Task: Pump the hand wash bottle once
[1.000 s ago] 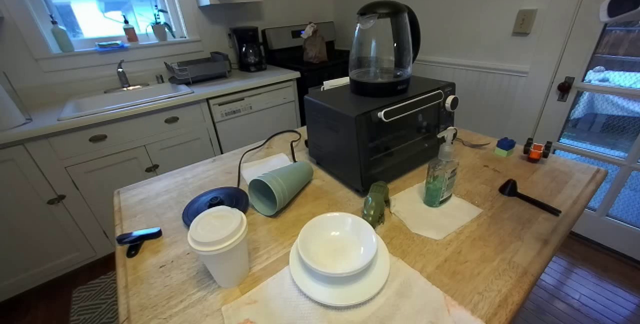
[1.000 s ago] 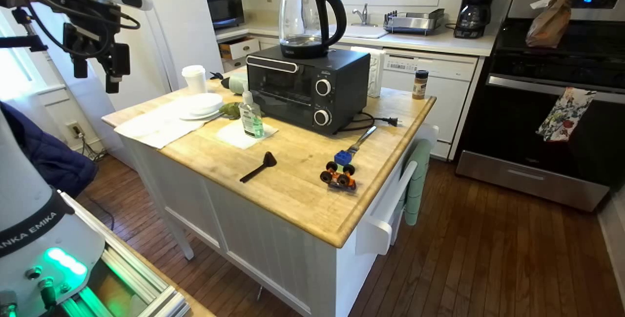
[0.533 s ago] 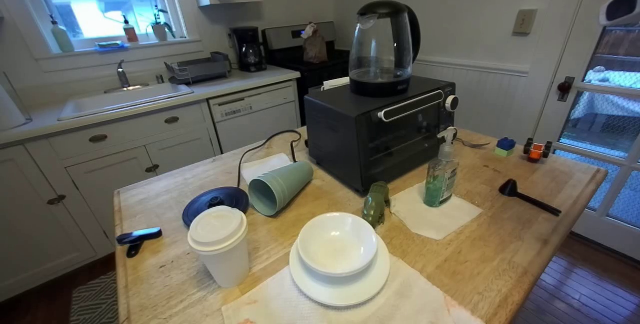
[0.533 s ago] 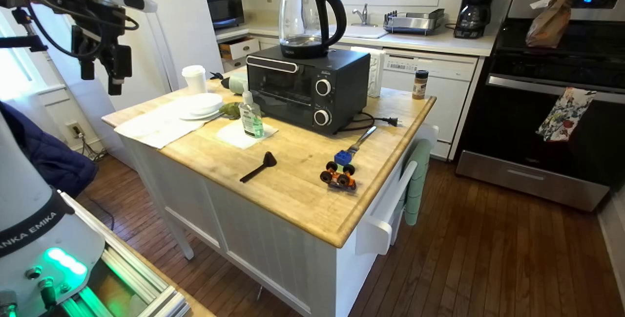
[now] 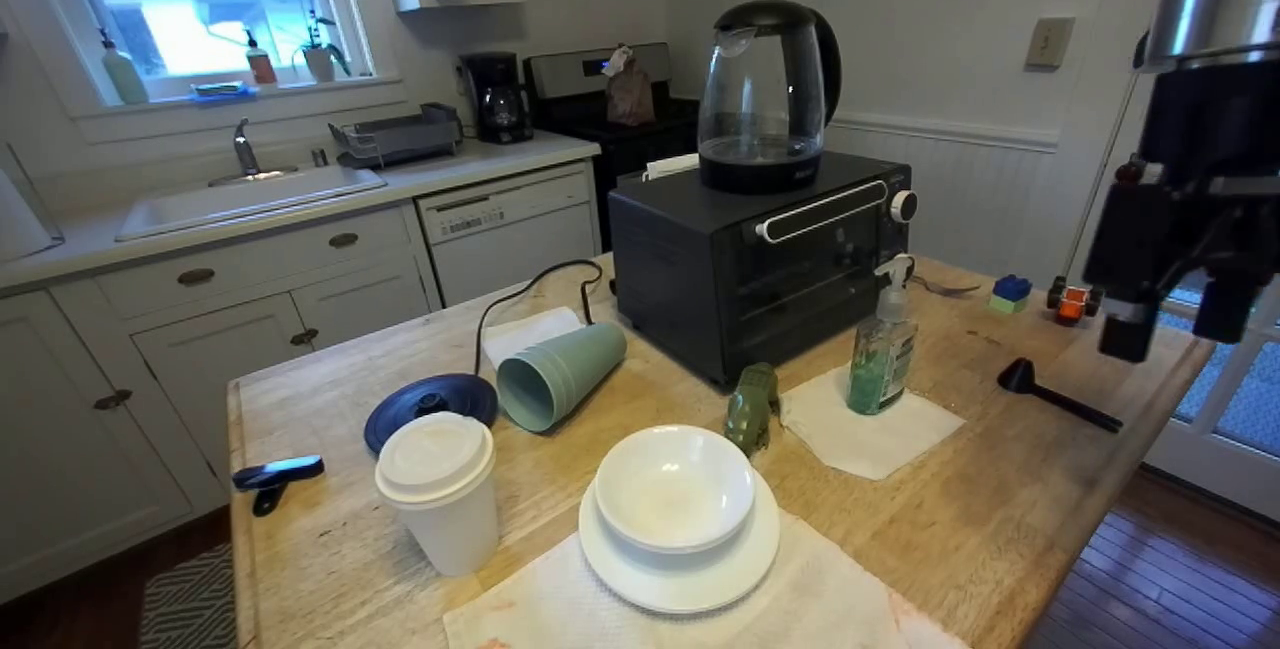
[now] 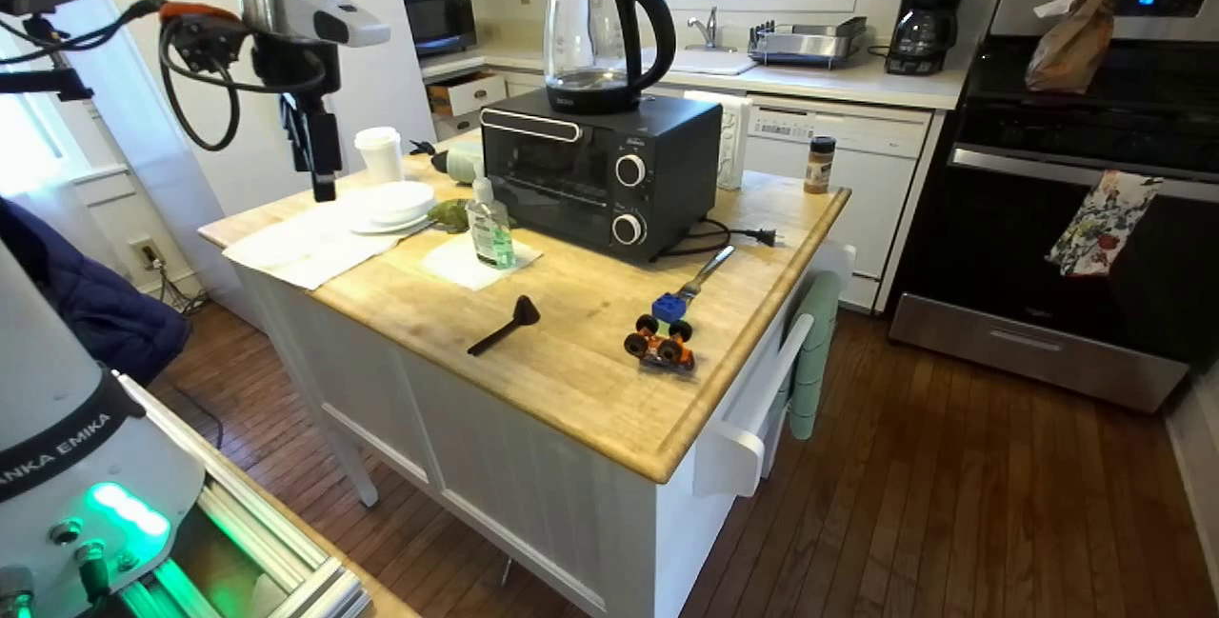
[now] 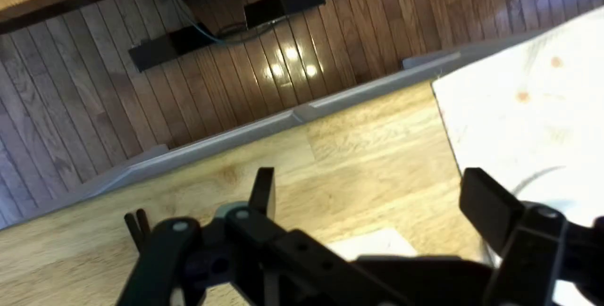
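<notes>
The hand wash bottle (image 5: 882, 369) stands upright on a white napkin (image 5: 870, 439) in front of the black oven (image 5: 720, 269). It is clear, with green liquid low inside and a pale, clear-looking pump head. It also shows in an exterior view (image 6: 492, 235). My gripper (image 5: 1175, 321) points down in the air, apart from the bottle, on the robot's side of the island; it also shows in an exterior view (image 6: 324, 188). In the wrist view my fingers (image 7: 368, 188) are wide apart with nothing between them. I cannot make out the bottle for sure in the wrist view.
A glass kettle (image 5: 765, 109) stands on the oven. A green rounded object (image 5: 752, 409) and a white bowl (image 5: 675, 489) on a plate lie beside the napkin. A black scoop (image 5: 1060, 397), a toy car (image 6: 662, 347) and a white lidded cup (image 5: 440, 499) are on the wooden top.
The arm has swung in toward the island, and the gripper now shows at the right in an exterior view. It has turned and come a little lower. The bottle has not moved.
</notes>
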`<state>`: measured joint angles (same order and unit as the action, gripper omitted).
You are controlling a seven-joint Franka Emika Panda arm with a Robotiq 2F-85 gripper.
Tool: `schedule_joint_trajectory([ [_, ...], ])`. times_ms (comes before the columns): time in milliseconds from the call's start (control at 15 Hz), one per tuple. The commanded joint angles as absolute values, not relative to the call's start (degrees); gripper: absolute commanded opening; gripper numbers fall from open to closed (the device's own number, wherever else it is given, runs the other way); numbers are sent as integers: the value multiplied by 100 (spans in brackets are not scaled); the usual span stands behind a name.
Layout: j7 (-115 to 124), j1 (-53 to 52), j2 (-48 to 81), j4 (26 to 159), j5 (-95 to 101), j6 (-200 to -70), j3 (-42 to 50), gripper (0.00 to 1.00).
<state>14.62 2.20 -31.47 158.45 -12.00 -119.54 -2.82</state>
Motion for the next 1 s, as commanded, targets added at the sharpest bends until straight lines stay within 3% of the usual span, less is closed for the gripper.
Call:
schedule_joint_trajectory([
  [0, 2530, 463, -2348, 15505, -1053, -12863, -605, 100],
  [600, 6095, 862, -1065, 14469, 341, -13465, -1036, 100],
  [933, 5930, 591, -1135, 14555, 241, -13443, -778, 100],
])
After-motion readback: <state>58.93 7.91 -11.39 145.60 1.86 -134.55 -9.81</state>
